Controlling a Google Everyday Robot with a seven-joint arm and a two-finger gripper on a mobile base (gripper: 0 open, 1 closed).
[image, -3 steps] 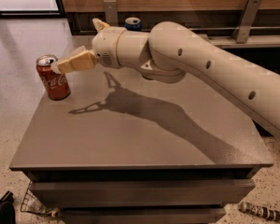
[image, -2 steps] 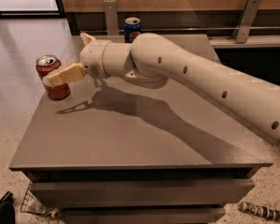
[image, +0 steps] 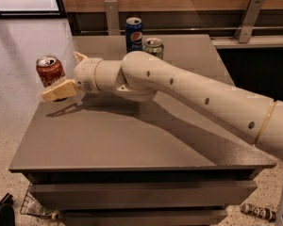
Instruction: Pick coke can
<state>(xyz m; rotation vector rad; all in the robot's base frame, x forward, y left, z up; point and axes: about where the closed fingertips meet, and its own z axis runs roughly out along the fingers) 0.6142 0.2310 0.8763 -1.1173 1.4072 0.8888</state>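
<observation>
The coke can (image: 49, 69) is recorded upright at the left edge of the grey table (image: 132, 140), with its base hidden. The gripper (image: 60, 75) is held just to the can's right with the jaws parted. The near finger (image: 59, 90) is laid across the can's lower front, and the far finger (image: 79, 57) is seen to the right of its upper part. Contact cannot be confirmed. A Pepsi can (image: 133, 33) and a green can (image: 153, 46) are noted at the rear, well apart from it.

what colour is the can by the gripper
Red with a silver top: the coke can, right beside the open gripper. Camera view.
</observation>
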